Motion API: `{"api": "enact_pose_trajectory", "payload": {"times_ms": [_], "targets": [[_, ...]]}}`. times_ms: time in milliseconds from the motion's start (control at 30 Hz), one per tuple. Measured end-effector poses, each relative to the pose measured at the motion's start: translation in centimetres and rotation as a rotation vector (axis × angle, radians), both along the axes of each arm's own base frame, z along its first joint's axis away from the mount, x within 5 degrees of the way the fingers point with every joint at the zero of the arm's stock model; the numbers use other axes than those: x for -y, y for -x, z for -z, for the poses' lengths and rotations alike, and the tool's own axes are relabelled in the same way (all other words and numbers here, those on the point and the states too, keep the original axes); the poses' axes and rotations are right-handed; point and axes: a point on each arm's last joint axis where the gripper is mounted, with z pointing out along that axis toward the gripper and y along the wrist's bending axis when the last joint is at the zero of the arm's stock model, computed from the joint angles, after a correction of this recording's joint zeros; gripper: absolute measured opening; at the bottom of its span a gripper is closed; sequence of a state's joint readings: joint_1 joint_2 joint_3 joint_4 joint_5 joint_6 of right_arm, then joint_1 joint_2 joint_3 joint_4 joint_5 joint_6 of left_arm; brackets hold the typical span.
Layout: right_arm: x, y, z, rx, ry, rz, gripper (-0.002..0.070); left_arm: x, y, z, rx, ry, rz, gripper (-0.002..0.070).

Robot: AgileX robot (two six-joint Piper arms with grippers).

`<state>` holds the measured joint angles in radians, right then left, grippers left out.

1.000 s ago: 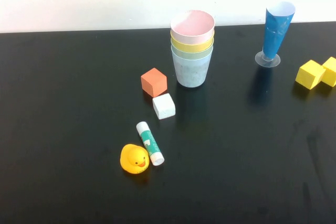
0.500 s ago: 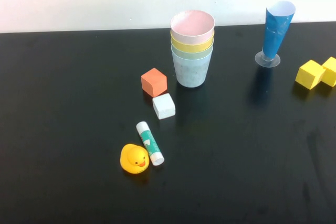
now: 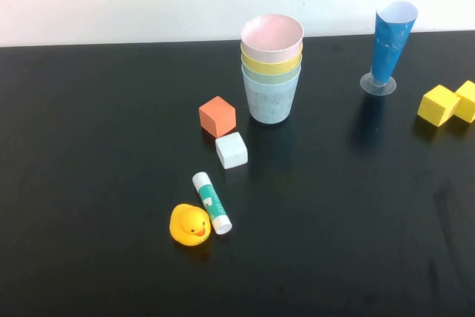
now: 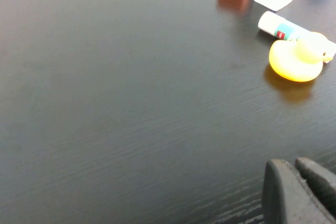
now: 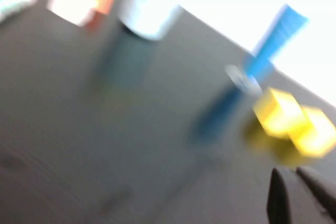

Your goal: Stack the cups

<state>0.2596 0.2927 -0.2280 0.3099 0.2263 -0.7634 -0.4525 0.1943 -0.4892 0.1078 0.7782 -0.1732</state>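
- Cups (image 3: 272,72): four tapered tumblers nested into one upright stack on the black table (image 3: 96,183), toward the far edge and slightly right of centre in the high view. The light blue cup (image 3: 271,100) is outermost and rests on the table; the pale green cup (image 3: 272,76) and the yellow cup (image 3: 272,64) show only as rim bands above it, and the pink cup (image 3: 272,38) sits innermost on top.
- Orange cube (image 3: 217,116): at about 8 o'clock from the stack, near it but apart.
- White cube (image 3: 231,150): at 7 o'clock from the stack, just beside the orange cube.
- Glue stick (image 3: 212,203): lying flat at 7 o'clock, farther out, one end just beside the rubber duck (image 3: 190,225) (contact cannot be judged).
- Blue cone glass (image 3: 390,46): upright on a clear foot at 3 o'clock from the stack, well apart.
- Yellow blocks (image 3: 448,103): two, side by side at the table's right edge, at about 4 o'clock.
- Left gripper (image 4: 304,192): over bare table on the left side (seen only in its wrist view), fingers clenched together on nothing.
- Right gripper (image 5: 304,195): over the table's right side near the yellow blocks, fingers pressed together and empty.
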Motion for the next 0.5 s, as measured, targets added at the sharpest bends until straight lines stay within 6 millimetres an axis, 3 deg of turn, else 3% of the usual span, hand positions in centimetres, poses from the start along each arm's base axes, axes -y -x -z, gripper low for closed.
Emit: {"api": "enact_pose_trajectory", "payload": {"times_ms": [300, 500], "targets": [[3.2, 1.9, 5.1, 0.041, -0.094, 0.453, -0.0001, 0.0, 0.0, 0.0, 0.0, 0.0, 0.0, 0.0001], [3.6, 2.0, 7.1, -0.021, -0.177, 0.548, -0.0002, 0.0, 0.0, 0.0, 0.0, 0.0, 0.0, 0.0001]]}}
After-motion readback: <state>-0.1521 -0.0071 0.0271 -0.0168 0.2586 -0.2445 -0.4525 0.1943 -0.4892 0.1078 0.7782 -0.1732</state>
